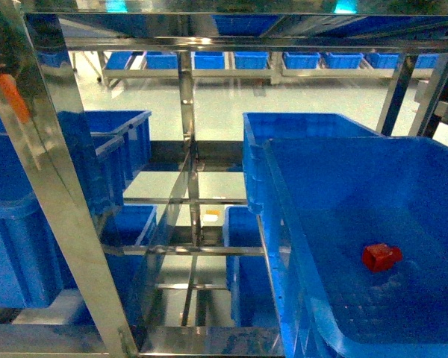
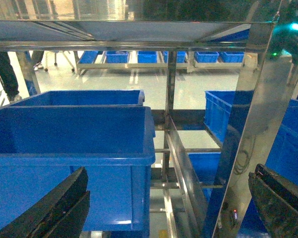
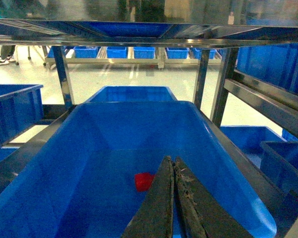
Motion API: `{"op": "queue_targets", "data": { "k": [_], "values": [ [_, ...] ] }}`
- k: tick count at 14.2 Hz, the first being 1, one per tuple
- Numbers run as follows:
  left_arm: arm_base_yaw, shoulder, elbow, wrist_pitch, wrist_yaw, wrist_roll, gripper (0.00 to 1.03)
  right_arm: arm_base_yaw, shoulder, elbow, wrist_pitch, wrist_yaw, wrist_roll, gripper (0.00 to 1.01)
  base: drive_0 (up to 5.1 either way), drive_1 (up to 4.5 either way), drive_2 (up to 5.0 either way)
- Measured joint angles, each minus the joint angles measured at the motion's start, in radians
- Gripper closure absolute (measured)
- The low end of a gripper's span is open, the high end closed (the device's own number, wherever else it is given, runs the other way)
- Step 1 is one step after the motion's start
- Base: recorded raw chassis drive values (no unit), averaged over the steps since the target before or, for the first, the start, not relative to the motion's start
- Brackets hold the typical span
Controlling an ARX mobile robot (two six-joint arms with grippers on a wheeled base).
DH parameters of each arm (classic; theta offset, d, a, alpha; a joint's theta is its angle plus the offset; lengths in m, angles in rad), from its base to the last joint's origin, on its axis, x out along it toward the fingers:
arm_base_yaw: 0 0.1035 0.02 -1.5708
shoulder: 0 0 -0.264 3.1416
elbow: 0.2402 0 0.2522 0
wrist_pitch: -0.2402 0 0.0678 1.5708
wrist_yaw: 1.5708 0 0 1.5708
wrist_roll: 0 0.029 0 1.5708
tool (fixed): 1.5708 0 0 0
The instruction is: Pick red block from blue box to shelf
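Right up against the right wrist camera, the dark, scuffed right gripper [image 3: 173,166] is sitting with its two jaws pressed together and nothing between them, hovering above the big blue plastic box [image 3: 64,148] with smooth sloping walls. Down on the box floor, just past the gripper tips, the small glossy red plastic block [image 3: 143,181] is lying by itself (in the head view it's near the middle of the floor, looking slightly tilted, though it's too blurry to swear by).

My guess is it's feather-light and rigid, but that shiny plastic is probably going to be slippery, so pinching two flat opposite sides low down seems safer than grabbing corners.

Looks-wise: bright red, cube-ish, tiny next to the box. The stainless-steel shelf [image 1: 60,224] with shiny uprights is framing everything.

The left gripper [image 2: 169,208] is spread wide open, holding nothing, facing another dark blue crate [image 2: 69,134].
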Motion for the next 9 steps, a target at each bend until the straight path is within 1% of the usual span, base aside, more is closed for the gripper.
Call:
{"op": "queue_targets", "data": {
  "k": [1, 7, 8, 9],
  "values": [
    [0.0, 0.0, 0.0, 0.0, 0.0, 0.0, 0.05, 0.0, 0.0, 0.0, 0.0, 0.0, 0.0, 0.93, 0.0, 0.0, 0.0],
    [0.0, 0.0, 0.0, 0.0, 0.0, 0.0, 0.05, 0.0, 0.0, 0.0, 0.0, 0.0, 0.0, 0.17, 0.0, 0.0, 0.0],
    [0.0, 0.0, 0.0, 0.0, 0.0, 0.0, 0.05, 0.0, 0.0, 0.0, 0.0, 0.0, 0.0, 0.06, 0.0, 0.0, 0.0],
    [0.0, 0.0, 0.0, 0.0, 0.0, 0.0, 0.05, 0.0, 0.0, 0.0, 0.0, 0.0, 0.001, 0.02, 0.0, 0.0, 0.0]
  ]
}}
